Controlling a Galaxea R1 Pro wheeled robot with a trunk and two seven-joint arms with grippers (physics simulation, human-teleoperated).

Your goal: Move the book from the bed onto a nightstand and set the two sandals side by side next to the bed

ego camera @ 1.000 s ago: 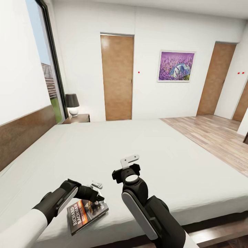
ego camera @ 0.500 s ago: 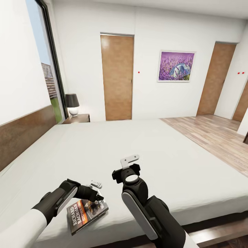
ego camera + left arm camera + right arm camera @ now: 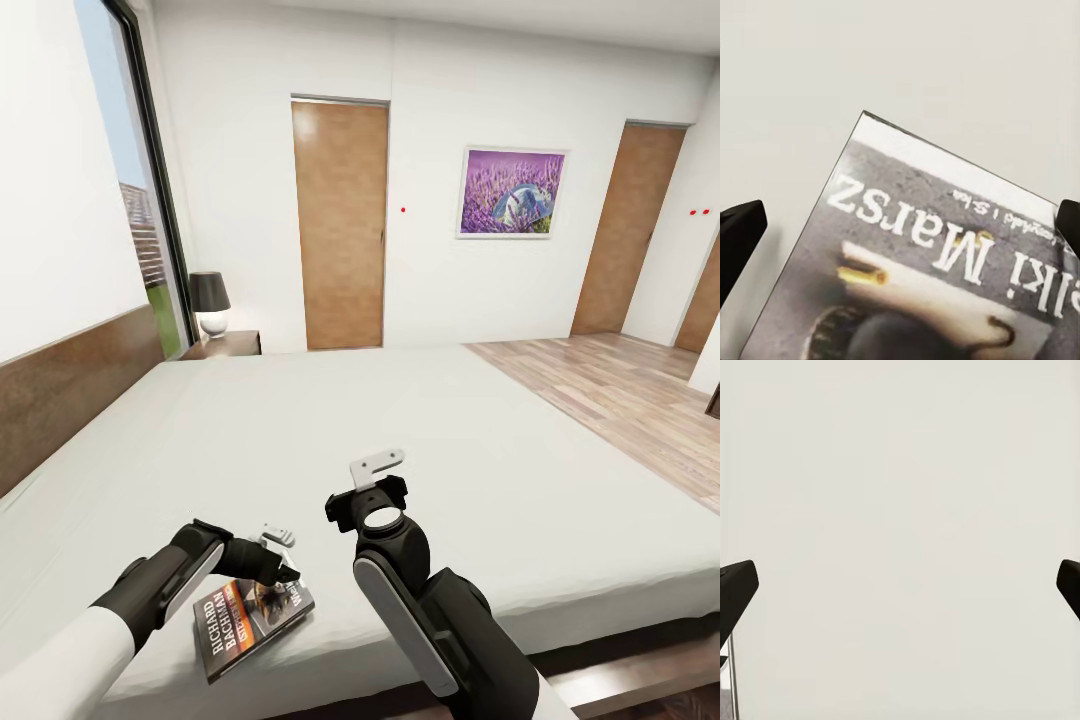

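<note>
The book [image 3: 255,612] lies on the bed [image 3: 400,440], under my wide open left gripper [image 3: 900,225], not gripped yet. My right gripper [image 3: 900,577] is open and empty; nightstand [image 3: 225,345] and sandals remain.

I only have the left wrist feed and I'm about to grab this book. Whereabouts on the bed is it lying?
Observer: The book lies flat on the bed, close to the edge nearest the robot, with the left tool at its far end.
Operator: Is the other arm in the way?
Observer: No. The right tool is to the right of the book, open, over bare mattress.
Operator: And where would I put the book down?
Observer: A nightstand stands past the bed's far left corner, by the headboard, with a lamp on it.
</note>
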